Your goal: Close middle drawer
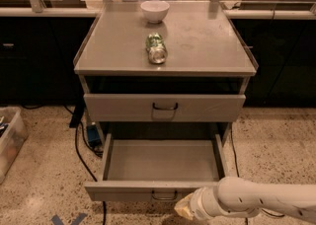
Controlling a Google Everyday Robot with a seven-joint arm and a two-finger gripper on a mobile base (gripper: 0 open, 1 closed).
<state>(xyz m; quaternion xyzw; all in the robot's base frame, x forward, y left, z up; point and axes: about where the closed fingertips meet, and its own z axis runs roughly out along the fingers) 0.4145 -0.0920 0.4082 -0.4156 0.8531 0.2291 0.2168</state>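
The middle drawer (153, 190) of the grey metal cabinet is pulled far out and is empty inside. Its small dark loop handle (164, 197) is at the centre of its front. My gripper (184, 210) is at the bottom of the view, just below and right of that handle, close to the drawer front. It sits at the end of my white arm (261, 199), which reaches in from the right. The top drawer (164, 107) above is pushed in. The lowest drawer is hidden under the open one.
A white bowl (155, 11) and a green can (156, 48) lying on its side sit on the cabinet top (207, 41). Black cables (81, 155) run over the speckled floor at the left. A clear bin (9, 142) stands at the far left. Dark counters are behind.
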